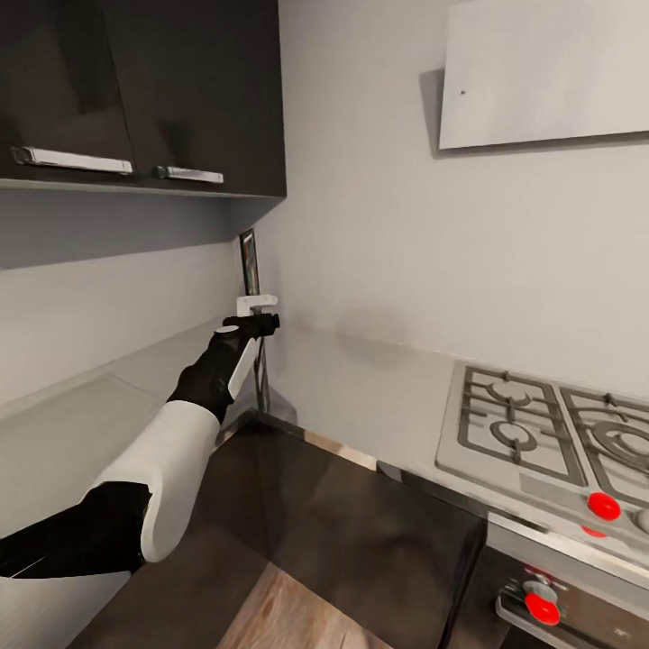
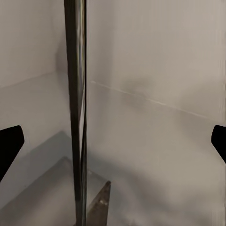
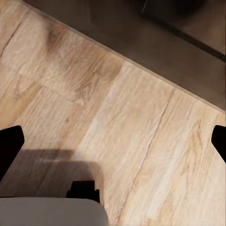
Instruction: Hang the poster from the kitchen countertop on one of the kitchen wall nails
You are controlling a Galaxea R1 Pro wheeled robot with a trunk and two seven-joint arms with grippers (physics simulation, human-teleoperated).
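The poster (image 1: 250,263) stands upright and edge-on in the inner corner of the grey kitchen countertop (image 1: 361,379), showing as a thin dark strip. My left gripper (image 1: 260,312) is stretched out to it at about mid-height. In the left wrist view the poster (image 2: 77,108) rises between the two dark fingertips (image 2: 11,143), which stand wide apart, open and clear of it. My right gripper (image 3: 113,143) is open with nothing in it, hanging over the pale wood floor (image 3: 117,117). A tiny dark speck (image 1: 462,91) sits on the pale panel high on the wall; whether it is a nail I cannot tell.
Dark upper cabinets (image 1: 180,90) with silver handles hang right above the left arm. The gas hob (image 1: 541,433) with red knobs (image 1: 604,506) lies to the right. Dark cabinet fronts (image 1: 361,541) stand below the counter. The grey walls meet behind the poster.
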